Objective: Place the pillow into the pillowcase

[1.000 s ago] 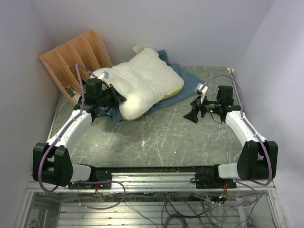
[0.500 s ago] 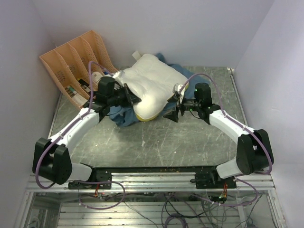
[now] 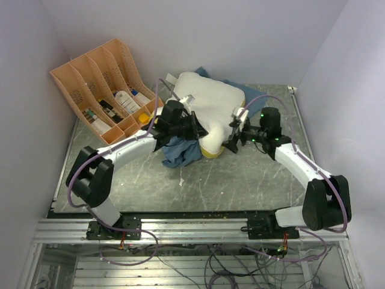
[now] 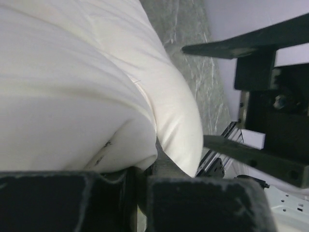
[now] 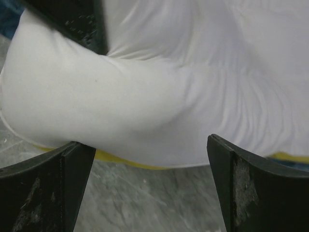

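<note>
The pillow (image 3: pixel 210 108) is plump and cream-white, with soft quilted creases and a yellow seam along its near edge. It lies on the grey table (image 3: pixel 252 180) in the upper middle of the top view. The blue case (image 3: pixel 180 152) hangs bunched just below its lower-left corner, and more blue shows behind its upper right.

The left claw (image 3: pixel 194 128) sits at that lower-left corner. In its own view the jaws are almost together, with the pillow (image 4: pixel 72 96) bulging against them. The right claw (image 3: pixel 230 143) is at the pillow's lower-right edge with its fingers (image 5: pixel 72 183) spread wide. The pillow (image 5: pixel 169 87) bulges ahead of them, not clamped.

An orange rack (image 3: pixel 108 78) stands at upper left.

The case's opening cannot be made out, and whatever lies under the pillow is hidden. The dark, blurred body of the left claw (image 4: pixel 140 181) blocks the bottom of its own view.
</note>
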Robot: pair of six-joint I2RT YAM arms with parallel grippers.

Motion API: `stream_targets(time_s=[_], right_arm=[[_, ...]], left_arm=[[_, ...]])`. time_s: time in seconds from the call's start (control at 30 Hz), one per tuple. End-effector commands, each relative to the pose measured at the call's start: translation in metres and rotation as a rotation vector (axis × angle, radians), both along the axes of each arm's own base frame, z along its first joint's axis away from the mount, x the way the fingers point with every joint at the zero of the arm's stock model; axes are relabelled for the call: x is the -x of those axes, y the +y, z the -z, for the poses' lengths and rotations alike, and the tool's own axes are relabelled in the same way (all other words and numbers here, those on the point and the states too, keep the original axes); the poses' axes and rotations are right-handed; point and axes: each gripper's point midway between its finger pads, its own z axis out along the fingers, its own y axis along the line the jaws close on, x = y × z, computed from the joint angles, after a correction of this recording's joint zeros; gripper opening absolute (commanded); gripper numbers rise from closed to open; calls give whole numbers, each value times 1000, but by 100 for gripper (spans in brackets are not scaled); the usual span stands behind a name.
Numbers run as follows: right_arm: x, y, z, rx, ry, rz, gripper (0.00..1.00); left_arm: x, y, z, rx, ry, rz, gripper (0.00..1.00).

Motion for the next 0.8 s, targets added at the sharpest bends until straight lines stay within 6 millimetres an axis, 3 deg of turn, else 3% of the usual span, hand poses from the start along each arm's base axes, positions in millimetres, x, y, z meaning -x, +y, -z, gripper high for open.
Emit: stream_targets(time_s=[0.0, 0.13, 0.2, 0.3, 0.47, 0.77], right_arm=[[2, -26, -46, -67, -70, -18, 100], [6, -44, -46, -26, -49, 17, 100], [14, -43, -45, -29, -15, 11, 100], [26, -38, -52, -63, 14, -18, 100], [37, -27, -67, -99, 21, -97, 100], [37, 1, -74, -74, -52, -190, 100]], left_arm=[[16, -49, -21, 75, -90, 97, 12], [20, -43, -8, -37, -130, 43, 51], [22, -22, -4, -135, -149, -7, 70], [22, 17, -15, -232, -207, -108, 85], [42, 56, -23, -259, -259, -165, 89], [68, 88, -17, -211, -257, -219, 89]])
